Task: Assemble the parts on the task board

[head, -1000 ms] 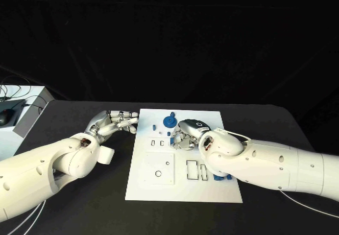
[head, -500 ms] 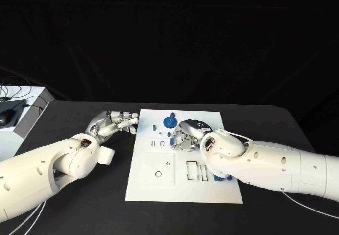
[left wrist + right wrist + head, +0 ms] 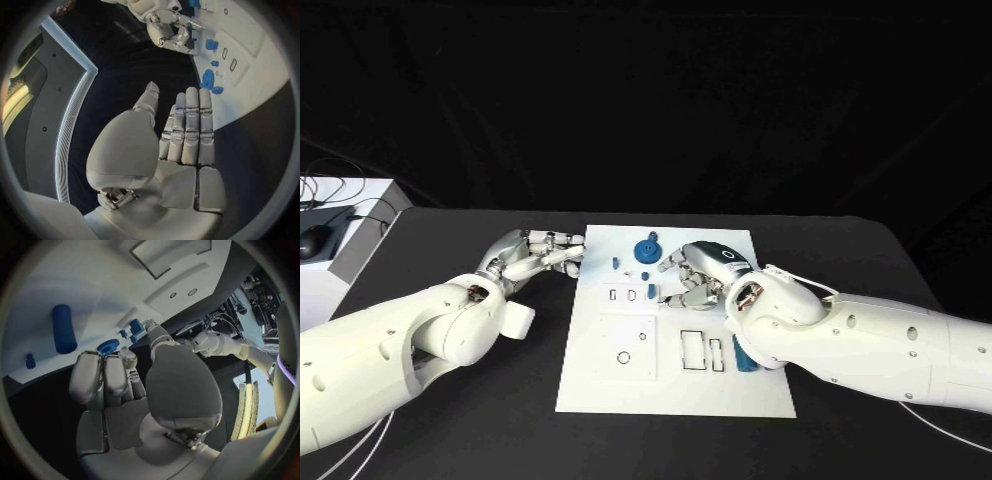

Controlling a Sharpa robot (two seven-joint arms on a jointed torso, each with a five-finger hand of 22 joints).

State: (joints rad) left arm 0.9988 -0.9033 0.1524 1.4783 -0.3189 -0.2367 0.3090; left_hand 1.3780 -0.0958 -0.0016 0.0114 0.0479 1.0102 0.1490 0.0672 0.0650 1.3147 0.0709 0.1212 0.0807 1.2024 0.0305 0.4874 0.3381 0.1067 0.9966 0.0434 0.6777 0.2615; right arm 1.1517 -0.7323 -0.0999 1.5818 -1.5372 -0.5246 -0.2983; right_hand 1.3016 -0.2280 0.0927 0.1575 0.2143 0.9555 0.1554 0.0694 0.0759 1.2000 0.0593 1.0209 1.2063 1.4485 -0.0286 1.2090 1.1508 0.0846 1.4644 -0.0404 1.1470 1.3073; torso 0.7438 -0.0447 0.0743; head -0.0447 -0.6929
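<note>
While most of the blue parts lie loose on the task board [image 3: 675,385], the assembly looks to me barely begun; the white plate sits in the middle of the black worktop [image 3: 459,420], and its cut-outs, among them the rectangular slots [image 3: 692,345] and the small round hole [image 3: 623,355] in the square panel, appear unfilled as far as the head view shows; a blue gear [image 3: 648,249] and a few small blue pieces [image 3: 616,262] sit near the far edge of the board, and a blue cylinder [image 3: 746,353] lies near its right side, partly behind the right arm; the right hand [image 3: 700,272] hovers over the upper middle of the board, its fingers [image 3: 103,377] curled in side by side, and whether they pinch a part I cannot tell; the left hand [image 3: 534,254] hovers just beside the board's left edge, its fingers [image 3: 189,122] straight and pressed together, holding nothing; by my judgement nearly everything is left to do: each loose piece has yet to be picked up and seated in its matching recess.
</note>
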